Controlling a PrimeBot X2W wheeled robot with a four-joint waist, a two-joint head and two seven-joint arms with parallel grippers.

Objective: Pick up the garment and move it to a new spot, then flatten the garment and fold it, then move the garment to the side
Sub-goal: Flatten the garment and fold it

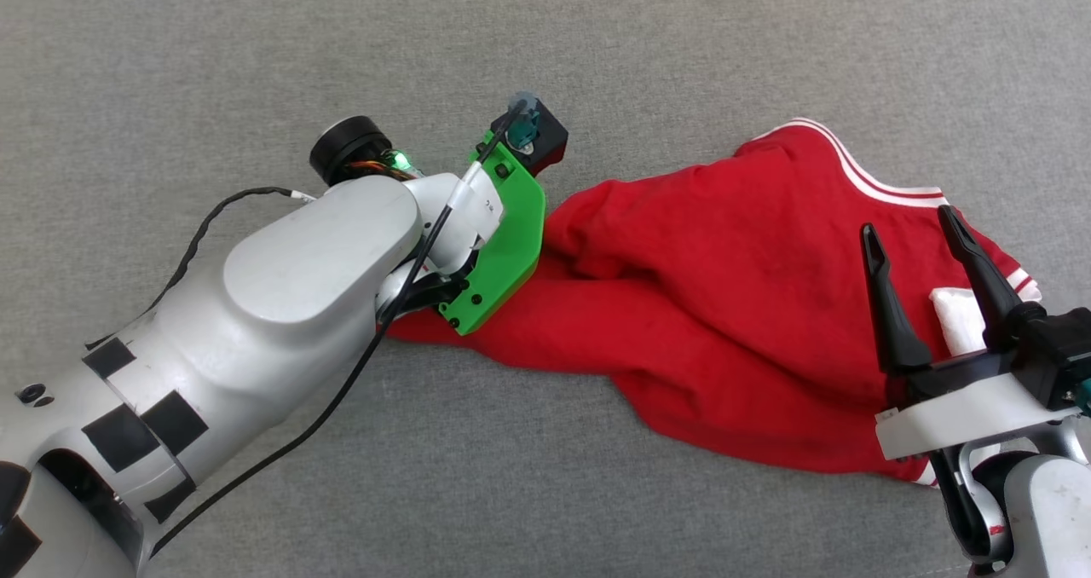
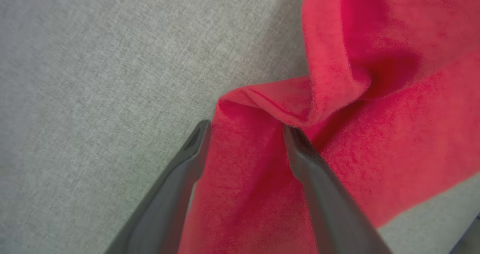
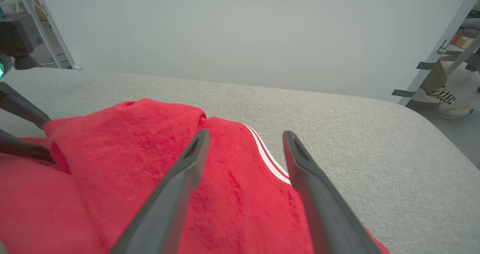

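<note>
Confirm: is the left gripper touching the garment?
Cannot tell. Left wrist view: the open left gripper straddles a fold of the garment; neither contact nor gap is plain.

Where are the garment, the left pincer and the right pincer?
garment (image 1: 724,305), head view, red body cloth.
left pincer (image 2: 246,126), left wrist view, midway between fingertips.
right pincer (image 1: 906,220), head view, midway between fingertips.
</note>
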